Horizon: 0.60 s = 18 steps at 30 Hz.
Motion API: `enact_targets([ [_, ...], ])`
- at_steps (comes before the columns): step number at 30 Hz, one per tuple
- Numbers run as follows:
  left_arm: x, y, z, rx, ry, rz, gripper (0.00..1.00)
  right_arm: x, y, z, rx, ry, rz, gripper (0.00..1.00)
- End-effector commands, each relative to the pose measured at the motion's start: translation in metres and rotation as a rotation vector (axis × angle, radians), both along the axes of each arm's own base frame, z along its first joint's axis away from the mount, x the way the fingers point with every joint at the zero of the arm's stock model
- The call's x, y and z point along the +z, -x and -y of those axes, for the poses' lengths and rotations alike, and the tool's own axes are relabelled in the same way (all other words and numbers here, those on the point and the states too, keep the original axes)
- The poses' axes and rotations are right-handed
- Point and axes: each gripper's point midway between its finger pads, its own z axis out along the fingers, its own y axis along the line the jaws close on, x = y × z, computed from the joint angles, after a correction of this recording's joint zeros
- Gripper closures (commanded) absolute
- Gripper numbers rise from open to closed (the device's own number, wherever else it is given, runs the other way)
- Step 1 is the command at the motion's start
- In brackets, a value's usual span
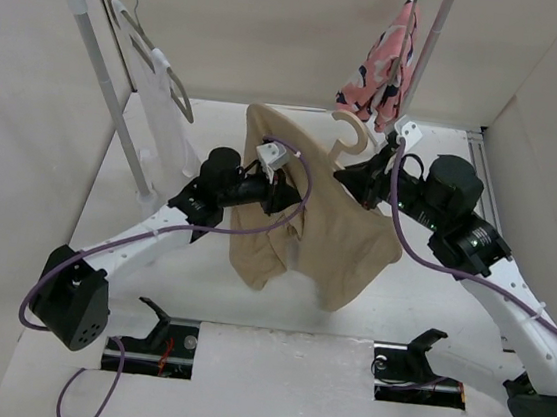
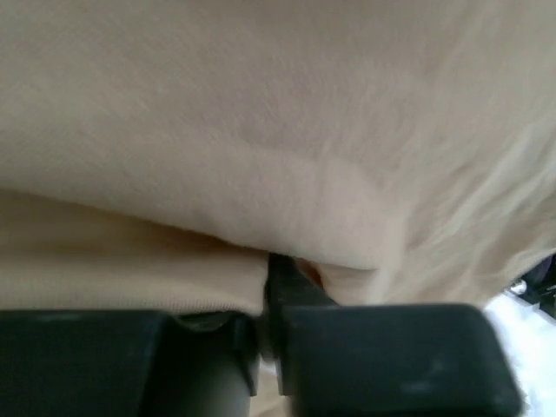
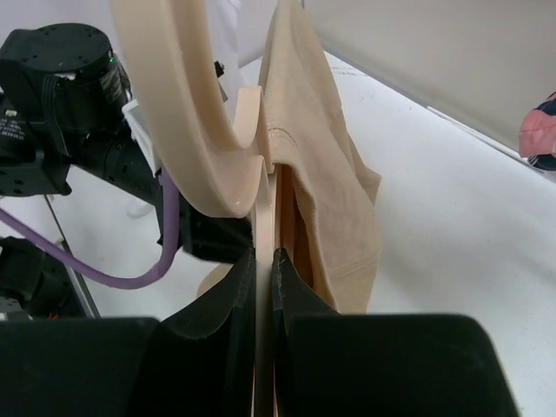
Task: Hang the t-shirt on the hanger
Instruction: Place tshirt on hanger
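Clamping the hanger in the right gripper, jaws nearly together, above the table's centre. Pinching the t-shirt in the left gripper's narrowed jaws.

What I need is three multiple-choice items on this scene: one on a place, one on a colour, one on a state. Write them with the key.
1. Where is the pink garment? A. hanging top right, by the rack's post; B. lying bottom left; C. folded in the centre.
2. What colour is the t-shirt? A. white; B. tan; C. grey.
3. How is the right gripper? A. open, empty; B. shut on the hanger; C. out of view.
Key: 1 A, it dangles there in the top view; 2 B, tan cloth fills the left wrist view; 3 B, its fingers clamp the hanger's thin edge in the right wrist view.
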Motion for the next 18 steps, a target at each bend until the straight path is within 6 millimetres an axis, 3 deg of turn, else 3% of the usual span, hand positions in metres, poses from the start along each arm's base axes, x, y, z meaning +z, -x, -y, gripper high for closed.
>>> enact_targets([
  [1, 0.022, 0.001, 0.005, -0.021, 0.075, 0.081, 1.0, 0.066, 0.001, 0.004, -0.035, -0.141, 0.146, 1.0],
  [7, 0.015, 0.002, -0.016, 0.001, -0.027, 0.141, 1.0, 0.084, -0.014, 0.029, -0.146, -0.149, 0.177, 1.0],
  [11, 0.006, 0.011, -0.04, 0.0, -0.162, 0.33, 1.0, 0.092, -0.036, 0.044, -0.221, -0.103, 0.193, 1.0],
  [13, 0.02, 0.017, -0.055, 0.008, -0.209, 0.5, 1.0, 0.095, -0.046, 0.055, -0.266, -0.082, 0.201, 1.0],
  [14, 0.01, 0.023, -0.06, -0.005, -0.243, 0.534, 1.0, 0.104, -0.048, 0.054, -0.267, -0.083, 0.22, 1.0],
  [18, 0.013, 0.06, -0.071, -0.135, -0.337, 0.795, 1.0, 0.11, -0.054, 0.059, -0.279, -0.05, 0.248, 1.0],
])
